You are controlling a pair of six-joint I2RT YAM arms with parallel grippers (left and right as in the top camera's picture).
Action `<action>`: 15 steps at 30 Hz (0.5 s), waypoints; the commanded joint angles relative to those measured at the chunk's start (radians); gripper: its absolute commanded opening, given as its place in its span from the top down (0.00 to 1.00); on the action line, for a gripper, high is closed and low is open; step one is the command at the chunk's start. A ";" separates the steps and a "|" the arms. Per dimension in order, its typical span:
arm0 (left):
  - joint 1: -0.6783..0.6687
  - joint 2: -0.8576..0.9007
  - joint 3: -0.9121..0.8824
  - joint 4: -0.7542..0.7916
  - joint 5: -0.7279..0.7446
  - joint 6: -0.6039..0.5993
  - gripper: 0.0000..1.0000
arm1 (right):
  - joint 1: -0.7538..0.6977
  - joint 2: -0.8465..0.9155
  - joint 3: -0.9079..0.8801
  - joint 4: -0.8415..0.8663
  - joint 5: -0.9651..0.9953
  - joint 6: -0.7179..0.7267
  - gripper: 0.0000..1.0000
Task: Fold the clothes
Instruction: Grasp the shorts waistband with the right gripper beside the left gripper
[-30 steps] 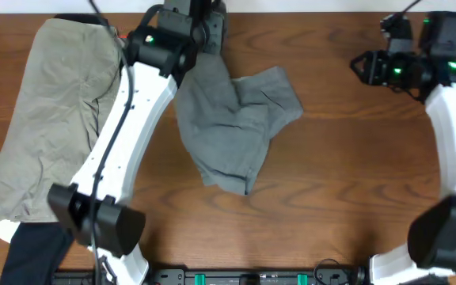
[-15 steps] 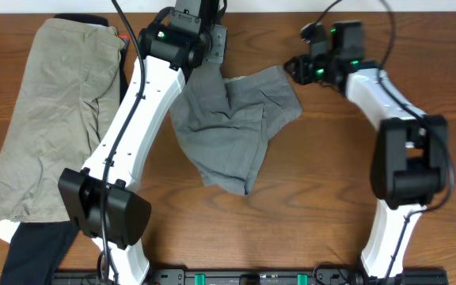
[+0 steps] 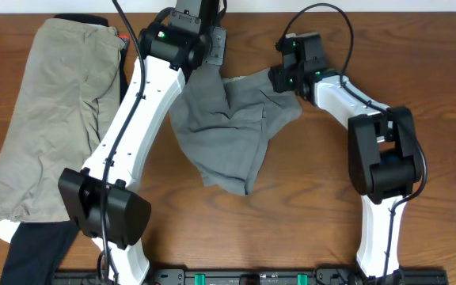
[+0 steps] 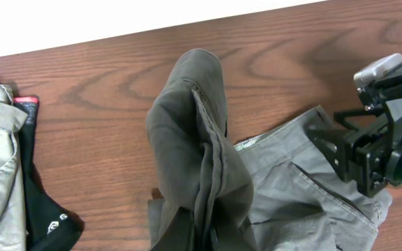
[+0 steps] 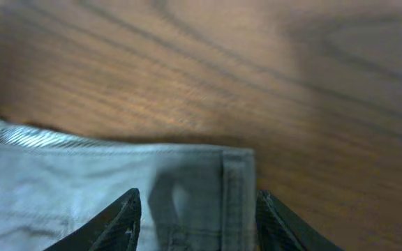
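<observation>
While the left gripper [image 4: 199,233] is clamping a bunched ridge of the grey shorts [image 3: 228,134] and holding it up still, the rest of the garment is lying crumpled on the wooden table [image 3: 331,182], centre and toward the far edge. The right gripper [image 5: 197,209] is sitting low over the shorts' right corner, its fingers [image 5: 128,219] partly open and straddling the stitched band; whether they are touching cloth I cannot tell. A khaki garment [image 3: 46,119] is lying well apart at the left.

Wooden table [image 3: 434,95], overhead view. Grey shorts [image 3: 228,142] lie rumpled at centre. A khaki garment [image 3: 46,119] covers the left side, with a black garment [image 3: 34,249] at its near end.
</observation>
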 commanded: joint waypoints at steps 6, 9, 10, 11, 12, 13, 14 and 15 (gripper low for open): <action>0.001 -0.013 0.011 -0.004 0.002 -0.005 0.94 | 0.031 0.072 0.013 0.040 0.132 0.098 0.51; 0.001 -0.013 0.011 -0.003 0.002 -0.005 0.94 | 0.030 0.081 0.013 0.040 0.131 0.112 0.54; 0.001 -0.013 0.011 -0.003 0.001 -0.004 0.94 | 0.031 0.082 0.013 0.039 0.131 0.112 0.54; 0.001 -0.013 0.011 -0.003 -0.002 -0.003 0.94 | 0.031 0.082 0.013 0.039 0.131 0.112 0.55; 0.001 -0.013 0.011 -0.003 -0.008 -0.001 0.95 | 0.031 0.082 0.013 0.040 0.131 0.112 0.56; 0.001 -0.013 0.011 -0.003 -0.017 -0.001 0.94 | 0.031 0.082 0.013 0.041 0.131 0.113 0.60; 0.001 -0.013 0.011 -0.003 -0.020 -0.001 0.94 | 0.031 0.082 0.013 0.042 0.130 0.116 0.67; 0.001 -0.013 0.011 -0.003 -0.022 -0.001 0.94 | 0.031 0.082 0.013 0.042 0.130 0.123 0.75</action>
